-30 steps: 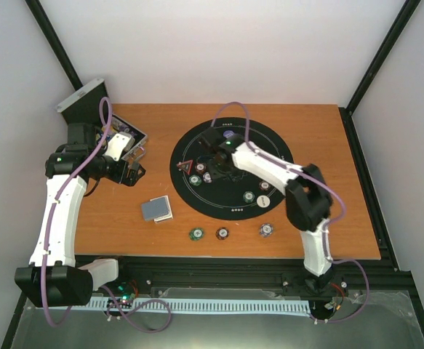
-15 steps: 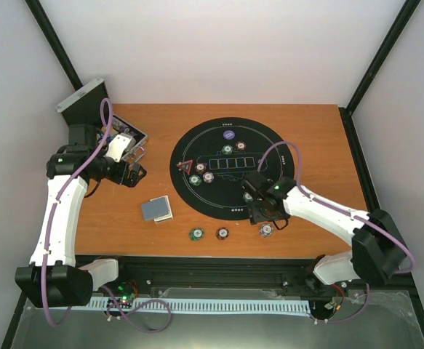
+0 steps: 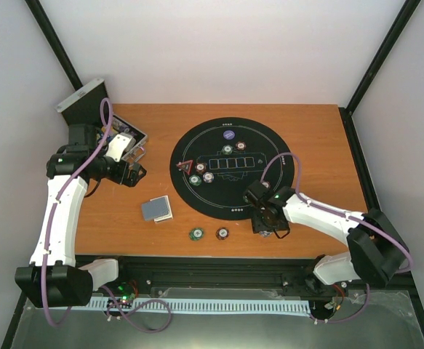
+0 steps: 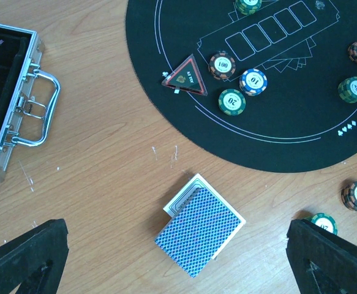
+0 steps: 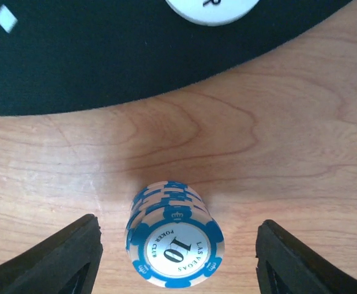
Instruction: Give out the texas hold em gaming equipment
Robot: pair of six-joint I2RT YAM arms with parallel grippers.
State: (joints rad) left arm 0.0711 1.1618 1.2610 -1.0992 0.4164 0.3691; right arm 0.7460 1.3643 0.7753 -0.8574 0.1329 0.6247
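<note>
Gleaming round chips [image 5: 175, 239] (grainy wood [image 5: 288, 153])

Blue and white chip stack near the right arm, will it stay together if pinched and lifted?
The chip stack looks rigid, but its layers sit slightly offset, so loose chips may shear apart under an uneven squeeze. Flat on the wooden table, it should slide rather than roll.
</note>
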